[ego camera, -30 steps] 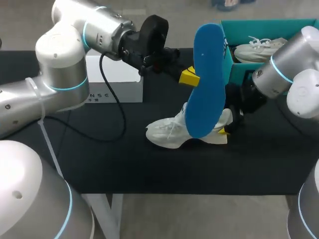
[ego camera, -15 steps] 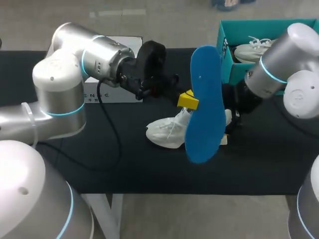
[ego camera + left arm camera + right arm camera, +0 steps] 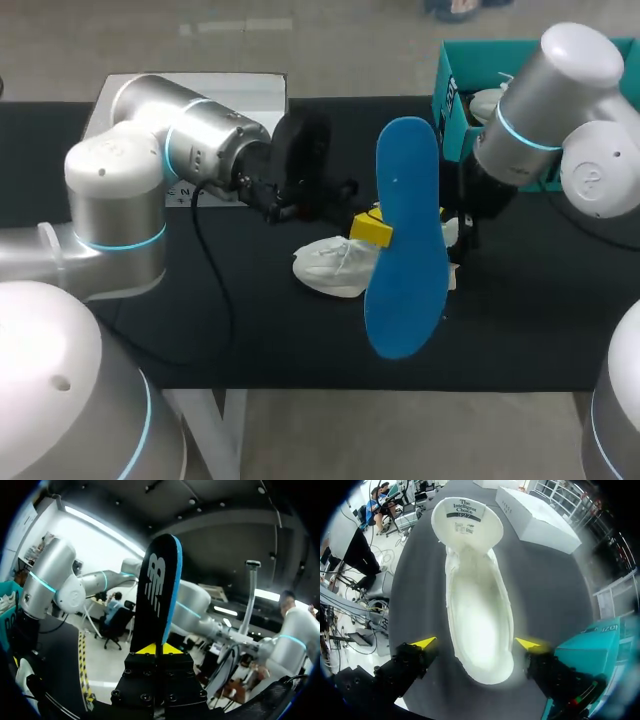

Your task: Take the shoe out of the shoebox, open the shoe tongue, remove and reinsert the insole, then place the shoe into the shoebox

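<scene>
My left gripper (image 3: 372,228) is shut on a blue insole (image 3: 405,240) and holds it upright above the table's front middle. From the left wrist, the insole (image 3: 157,590) shows its black top face and rises straight from the closed yellow tips of the left gripper (image 3: 160,649). A white shoe (image 3: 335,265) lies on the black table behind the insole. My right gripper (image 3: 476,643) hangs open over the heel of the shoe (image 3: 480,615), one finger on each side. The shoe's tongue (image 3: 465,522) is folded forward and its inside is bare. In the head view the right gripper (image 3: 455,235) is partly hidden by the insole.
A teal shoebox (image 3: 455,100) stands at the back right with a second white shoe (image 3: 485,100) in it; its corner (image 3: 585,640) is close beside my right gripper. A white box (image 3: 260,88) lies at the back left, also seen as a white box (image 3: 535,520) ahead of the shoe.
My left arm has lowered the insole and brought it toward the table's front. The right arm has swung in more upright over the shoe's heel, still open.
</scene>
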Action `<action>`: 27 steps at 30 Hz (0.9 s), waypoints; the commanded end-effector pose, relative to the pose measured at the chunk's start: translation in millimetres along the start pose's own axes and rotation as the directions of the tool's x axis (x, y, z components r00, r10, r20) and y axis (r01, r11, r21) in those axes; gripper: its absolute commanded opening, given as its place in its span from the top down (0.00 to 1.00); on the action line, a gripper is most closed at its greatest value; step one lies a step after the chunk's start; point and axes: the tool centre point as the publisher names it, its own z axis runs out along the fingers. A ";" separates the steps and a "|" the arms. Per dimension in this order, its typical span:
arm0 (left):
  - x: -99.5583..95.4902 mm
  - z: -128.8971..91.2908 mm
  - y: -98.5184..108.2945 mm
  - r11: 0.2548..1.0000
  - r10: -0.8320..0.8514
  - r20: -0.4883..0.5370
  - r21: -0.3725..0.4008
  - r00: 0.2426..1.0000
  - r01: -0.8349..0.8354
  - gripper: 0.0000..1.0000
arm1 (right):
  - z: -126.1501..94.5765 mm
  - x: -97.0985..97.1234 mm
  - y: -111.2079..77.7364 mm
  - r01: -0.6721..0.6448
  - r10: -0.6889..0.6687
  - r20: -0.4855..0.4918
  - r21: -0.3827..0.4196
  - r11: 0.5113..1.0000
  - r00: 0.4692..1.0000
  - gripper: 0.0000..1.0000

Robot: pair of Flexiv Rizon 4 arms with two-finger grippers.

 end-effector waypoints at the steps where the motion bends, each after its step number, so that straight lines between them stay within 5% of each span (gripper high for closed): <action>1: 7.7 0.0 10.7 1.000 0.003 0.013 0.014 1.000 -0.003 1.00 | 0.8 0.1 0.9 0.000 0.000 0.001 0.004 1.000 1.000 0.00; 27: 1.5 3.6 8.0 0.999 -0.045 0.029 0.032 0.999 0.044 1.00 | -37.0 7.3 2.6 0.012 -0.012 -0.001 0.139 0.990 1.000 0.00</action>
